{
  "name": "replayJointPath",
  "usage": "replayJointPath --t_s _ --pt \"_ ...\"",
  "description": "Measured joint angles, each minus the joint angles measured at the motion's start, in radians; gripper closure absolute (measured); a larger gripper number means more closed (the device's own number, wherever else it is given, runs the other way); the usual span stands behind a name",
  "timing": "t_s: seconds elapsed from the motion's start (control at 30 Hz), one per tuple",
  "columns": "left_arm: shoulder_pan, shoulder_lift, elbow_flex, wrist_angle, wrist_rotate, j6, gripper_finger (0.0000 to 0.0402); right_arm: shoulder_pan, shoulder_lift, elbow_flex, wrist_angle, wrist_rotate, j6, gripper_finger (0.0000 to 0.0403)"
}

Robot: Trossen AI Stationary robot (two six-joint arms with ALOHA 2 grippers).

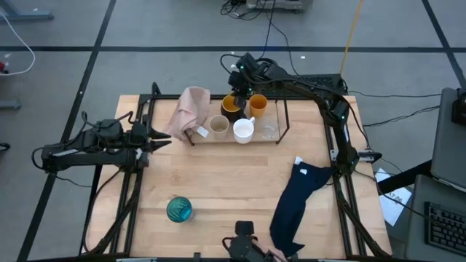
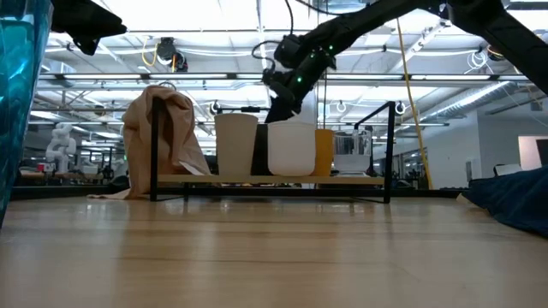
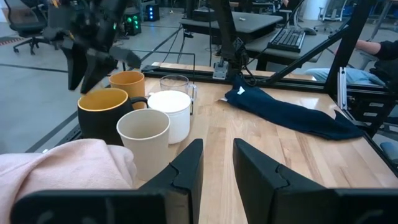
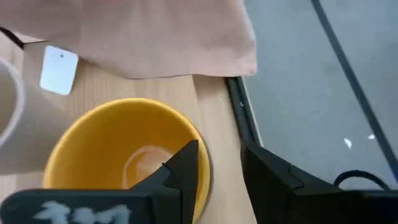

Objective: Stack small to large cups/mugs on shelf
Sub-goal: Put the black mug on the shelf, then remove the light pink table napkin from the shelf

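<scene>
wooden shelf (image 1: pixel 271 137): five cups, seemingly | table: one teal glass (image 1: pixel 179 209) | right hand (image 1: pixel 238 82): slightly spread | left hand (image 1: pixel 162 138): spread

In the low view the teal glass (image 2: pixel 19 94) is cut off at the edge, and the right wrist view crops the wider mug (image 4: pixel 118 149), hiding its base.

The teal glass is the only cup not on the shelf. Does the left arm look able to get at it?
Probably yes. The teal glass stands alone on bare table, on the left gripper's side, with nothing between them. The navy cloth lies well off to the other side.
</scene>
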Motion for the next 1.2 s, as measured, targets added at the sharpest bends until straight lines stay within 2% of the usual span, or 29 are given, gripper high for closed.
replayJointPath --t_s 0.27,0.47,0.57,0.67,0.87,1.07,1.2 --pt "0.000 0.000 0.000 0.000 0.000 0.000 0.0314 0.023 -0.128 0.001 0.003 0.024 -0.015 0.0293" --pt "0.000 0.000 0.000 0.011 -0.001 0.006 0.0314 0.091 -0.319 0.000 -0.077 0.019 -0.016 0.0293" --pt "0.000 0.000 0.000 0.031 -0.001 0.007 0.0314 0.136 -0.443 -0.053 -0.132 0.018 -0.016 0.0293" --pt "0.000 0.008 0.000 0.057 -0.001 0.009 0.0314 0.191 -0.595 -0.208 -0.091 0.018 0.001 0.0293" --pt "0.000 0.068 0.000 0.168 0.018 0.010 0.0314 0.336 -0.951 -0.635 0.165 0.022 0.113 0.0293" --pt "0.000 0.147 0.000 0.226 0.078 0.008 0.0314 0.506 -1.262 -1.088 0.685 0.020 0.111 0.0293" --pt "0.000 0.189 0.000 0.253 0.104 0.006 0.0314 0.546 -1.396 -1.315 0.887 0.055 0.136 0.0293"
